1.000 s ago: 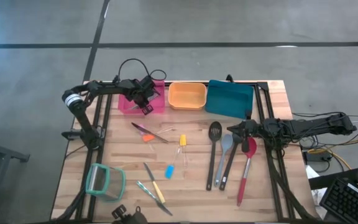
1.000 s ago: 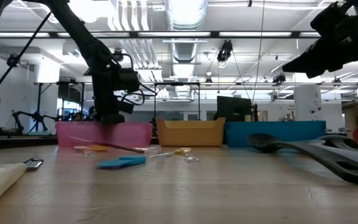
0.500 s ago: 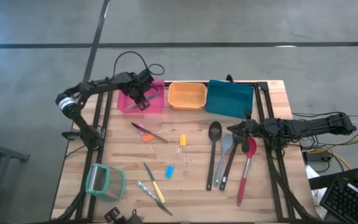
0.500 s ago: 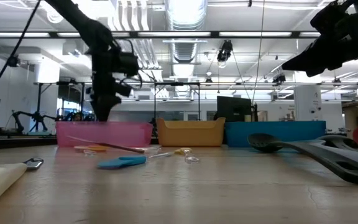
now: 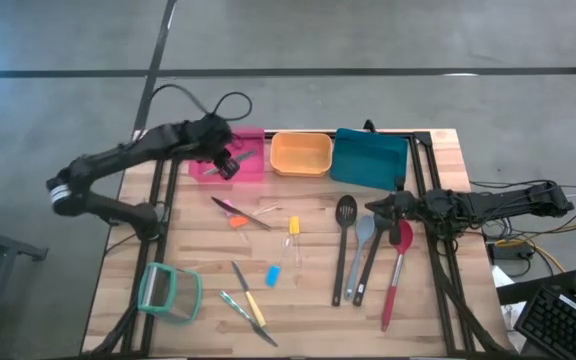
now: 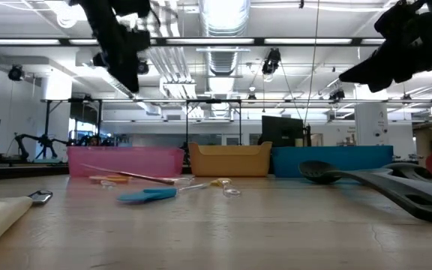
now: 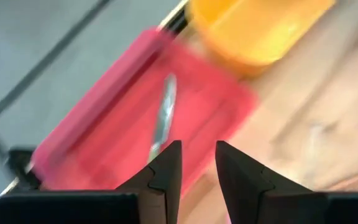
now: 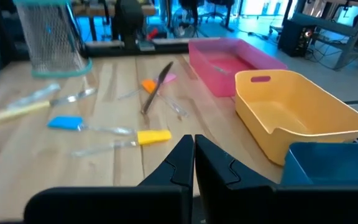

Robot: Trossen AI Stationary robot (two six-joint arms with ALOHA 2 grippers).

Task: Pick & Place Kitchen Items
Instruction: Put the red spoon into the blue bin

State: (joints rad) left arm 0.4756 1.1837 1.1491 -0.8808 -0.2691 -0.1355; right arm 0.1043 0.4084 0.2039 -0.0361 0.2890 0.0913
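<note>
Kitchen items, worktop [image 5: 438, 150] lot. Metal knife [image 7: 162, 118] is lying inside the pink bin [image 5: 249, 170], directly below the left gripper [image 5: 224, 163], which is hanging above that bin with its jaws slightly parted and nothing between them. Right gripper [image 5: 380, 207] is hovering with jaws pressed together, empty, just above the heads of the black spoon [image 5: 342, 244], grey spatula [image 5: 358, 250] and red-handled spoon [image 5: 396, 270], whose handles are pointing away from it toward the near edge. Yellow-handled piece [image 5: 293, 227], blue piece [image 5: 272, 275] and dark knife [image 5: 237, 214] are lying mid-worktop, between the two grippers. Orange bin [image 5: 300, 154] and teal bin [image 5: 370, 158] are standing beside the pink one.
</note>
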